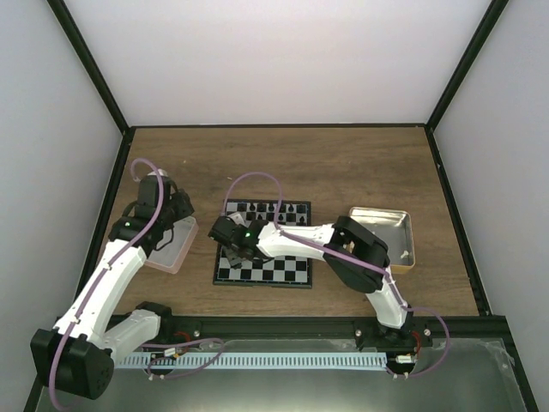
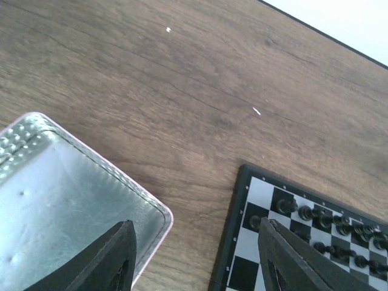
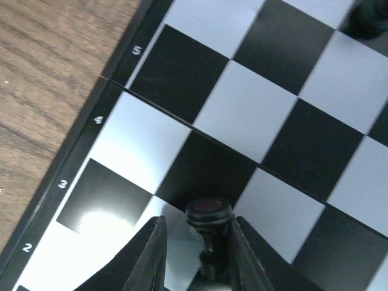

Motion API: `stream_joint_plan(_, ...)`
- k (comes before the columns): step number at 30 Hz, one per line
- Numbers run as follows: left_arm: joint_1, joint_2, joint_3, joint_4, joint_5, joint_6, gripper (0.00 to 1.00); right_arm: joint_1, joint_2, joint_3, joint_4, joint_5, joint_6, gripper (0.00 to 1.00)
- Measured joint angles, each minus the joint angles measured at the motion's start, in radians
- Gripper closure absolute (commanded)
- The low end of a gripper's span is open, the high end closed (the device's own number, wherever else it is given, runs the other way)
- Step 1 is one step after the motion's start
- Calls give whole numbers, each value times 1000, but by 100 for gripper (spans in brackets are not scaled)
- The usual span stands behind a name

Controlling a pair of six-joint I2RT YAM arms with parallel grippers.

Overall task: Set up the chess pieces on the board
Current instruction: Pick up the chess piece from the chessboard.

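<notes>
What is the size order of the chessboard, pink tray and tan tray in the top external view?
1. The chessboard.
2. The tan tray and pink tray look close in size, and the left arm covers part of the pink one, so they stay unranked.

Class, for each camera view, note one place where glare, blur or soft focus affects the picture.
Right wrist: glare whitens a dark square of the board; the piece between the fingers is sharp, the corner piece blurred. Left wrist: the floor of the pink tray shines, and the fingers of the left gripper look soft. Top external: even light, a mild gleam in the tan tray.
</notes>
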Motion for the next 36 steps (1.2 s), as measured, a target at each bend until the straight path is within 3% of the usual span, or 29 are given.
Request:
stream_joint_plan(9,0,-2,-99,62,209,0,43,-6,-57,-92,27,38,69,87)
stream_joint_plan(15,0,10,-177,114,380,-24,42,-33,-107,-174,105,1,86,88)
stream_joint_plan(28,0,77,-232,225,566,-83,38,-80,-163,-287,274,-117,45,95)
stream_joint_plan(36,-6,125,-337,383,727,-212,32,-94,-286,-412,430,-197,-21,96)
